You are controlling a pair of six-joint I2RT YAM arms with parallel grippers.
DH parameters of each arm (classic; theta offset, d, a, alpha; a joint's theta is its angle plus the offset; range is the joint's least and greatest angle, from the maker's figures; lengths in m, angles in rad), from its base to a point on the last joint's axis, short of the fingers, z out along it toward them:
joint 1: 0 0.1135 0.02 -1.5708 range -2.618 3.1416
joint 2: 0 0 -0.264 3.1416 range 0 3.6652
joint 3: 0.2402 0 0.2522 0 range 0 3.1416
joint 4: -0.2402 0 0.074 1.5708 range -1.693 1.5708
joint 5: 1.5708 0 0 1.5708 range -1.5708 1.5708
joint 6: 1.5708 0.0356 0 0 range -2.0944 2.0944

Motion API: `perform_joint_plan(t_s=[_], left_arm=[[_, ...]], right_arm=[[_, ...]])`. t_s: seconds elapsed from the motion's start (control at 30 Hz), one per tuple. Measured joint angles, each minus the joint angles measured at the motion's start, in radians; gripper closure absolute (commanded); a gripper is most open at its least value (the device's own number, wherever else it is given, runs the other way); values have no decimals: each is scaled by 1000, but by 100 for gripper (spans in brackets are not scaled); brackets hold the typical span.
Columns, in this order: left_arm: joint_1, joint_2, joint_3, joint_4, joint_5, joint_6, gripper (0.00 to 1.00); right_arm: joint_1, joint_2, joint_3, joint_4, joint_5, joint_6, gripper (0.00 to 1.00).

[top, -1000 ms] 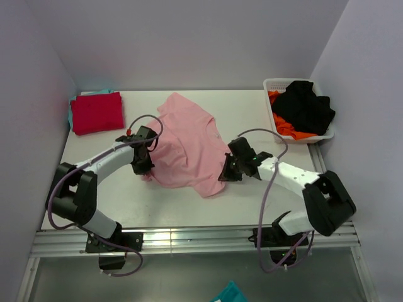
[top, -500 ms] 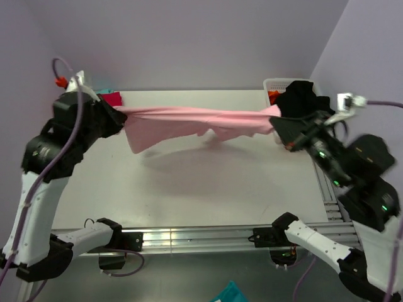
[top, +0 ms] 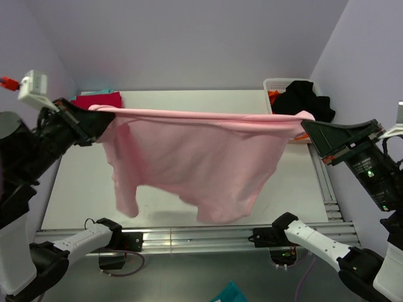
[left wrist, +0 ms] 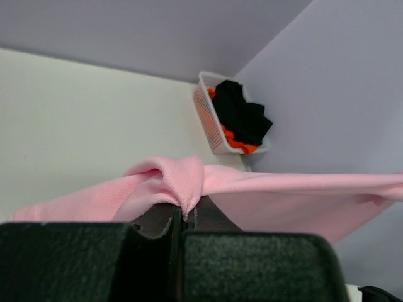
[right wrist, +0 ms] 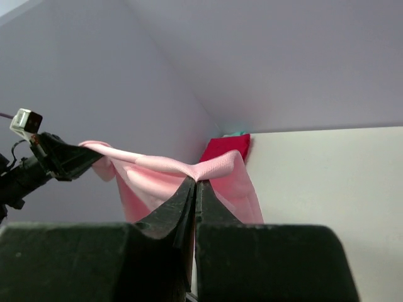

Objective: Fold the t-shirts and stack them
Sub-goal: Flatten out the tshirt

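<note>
- Top external view: the white table (top: 79,189) is largely hidden behind the hanging cloth. Bare surface shows on its left side and in a strip at the right. Walls close it in at the back and on both sides.
- Light pink t-shirt (top: 201,157) hangs in the air above the table. Its top edge is stretched taut from one pincer to the other, and the body sags like a curtain. One sleeve dangles low at the left. Whether the lowest hem touches the table cannot be told.
- White basket (top: 277,82) sits at the far right corner, its near side covered by the pink edge. Inside are black cloth (top: 303,95) and a little orange cloth (top: 272,96).
- Red t-shirt (top: 99,100), folded, lies at the far left corner, its near part hidden by the left arm.
- Teal t-shirt (top: 97,92) shows only as a sliver behind the red one.
- Left pincer (top: 104,117) is clamped tight on a pink fold.
- Right pincer (top: 307,128) pinches the other end, its jaws pressed together.
</note>
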Motion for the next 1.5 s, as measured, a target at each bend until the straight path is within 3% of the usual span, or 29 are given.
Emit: perform_joint_plan(t_s=[0.23, 0.5, 0.53, 0.57, 0.6, 0.63, 0.67, 0.7, 0.73, 0.8, 0.83, 0.9, 0.93, 1.03, 1.13, 1.33, 1.5], left_arm=[[12, 80, -298, 143, -6, -26, 100], [84, 304, -583, 362, -15, -28, 100], [105, 340, -612, 390, -4, -29, 90], [128, 377, -638, 423, 5, -28, 70], [156, 436, -657, 455, 21, -26, 23], [192, 530, -646, 477, 42, -32, 1], [217, 610, -616, 494, 57, -34, 1], [245, 722, -556, 487, 70, -42, 1], [273, 851, -447, 458, 77, -42, 0], [309, 1075, -201, 428, 70, -39, 0], [327, 1163, -90, 415, 61, -37, 1], [348, 1226, 21, 391, 41, -38, 1], [354, 1217, 32, 387, 29, -39, 1], [355, 1120, 34, 381, 12, -38, 1], [347, 970, 2, 387, 5, -29, 1], [331, 568, -417, 430, -35, -25, 1], [318, 418, -776, 395, -90, -52, 1]], right_arm=[[-2, 152, -52, 68, 116, -18, 100], [-28, 424, -372, 206, 206, 10, 100], [-36, 460, -407, 218, 206, 17, 100], [-48, 508, -439, 232, 207, 27, 100], [-65, 571, -455, 238, 212, 39, 100], [-81, 639, -454, 248, 216, 52, 100], [-97, 708, -440, 255, 223, 64, 100], [-119, 819, -366, 223, 238, 85, 86], [-137, 931, -253, 188, 243, 106, 40], [-179, 1223, 105, 92, 272, 137, 7], [-197, 1357, 284, 64, 285, 146, 0], [-235, 1577, 608, -5, 294, 156, 0], [-252, 1598, 590, 49, 290, 162, 0], [-300, 1374, 164, 142, 280, 183, 0], [-321, 1148, -37, 135, 265, 192, 0], [-195, 805, -179, 179, 261, 188, 0], [-40, 542, -563, 171, 202, 243, 0]])
